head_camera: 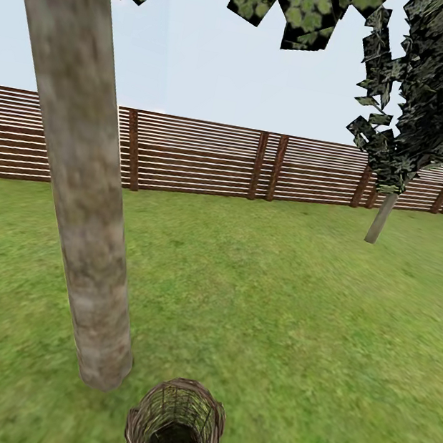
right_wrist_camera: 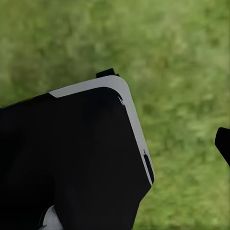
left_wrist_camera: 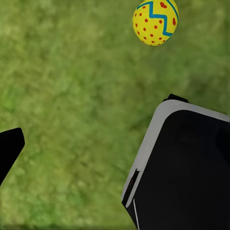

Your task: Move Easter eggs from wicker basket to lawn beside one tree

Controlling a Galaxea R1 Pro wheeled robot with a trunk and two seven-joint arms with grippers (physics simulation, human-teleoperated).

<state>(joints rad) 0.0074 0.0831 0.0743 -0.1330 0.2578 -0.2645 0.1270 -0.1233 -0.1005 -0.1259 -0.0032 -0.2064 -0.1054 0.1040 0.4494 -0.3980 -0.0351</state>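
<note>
The wicker basket (head_camera: 175, 425) stands on the lawn (head_camera: 291, 321) at the near edge of the head view, just right of the foot of the thick grey-brown tree (head_camera: 84, 175). Its inside is dark and I cannot make out any content. One Easter egg (left_wrist_camera: 155, 21), yellow with red dots and a blue zigzag, lies on the grass in the left wrist view. My left gripper (left_wrist_camera: 115, 148) hangs open over bare grass, apart from that egg, with one black fingertip (left_wrist_camera: 10, 146) at the frame edge. My right gripper (right_wrist_camera: 115, 143) is open too, its fingertip (right_wrist_camera: 223, 143) over grass.
A brown slatted fence (head_camera: 260, 166) closes the garden at the back. A thin-trunked tree (head_camera: 381, 217) with dark foliage stands at the back right. My black, white-rimmed base (left_wrist_camera: 184, 167) shows in both wrist views. Open grass stretches to the right of the basket.
</note>
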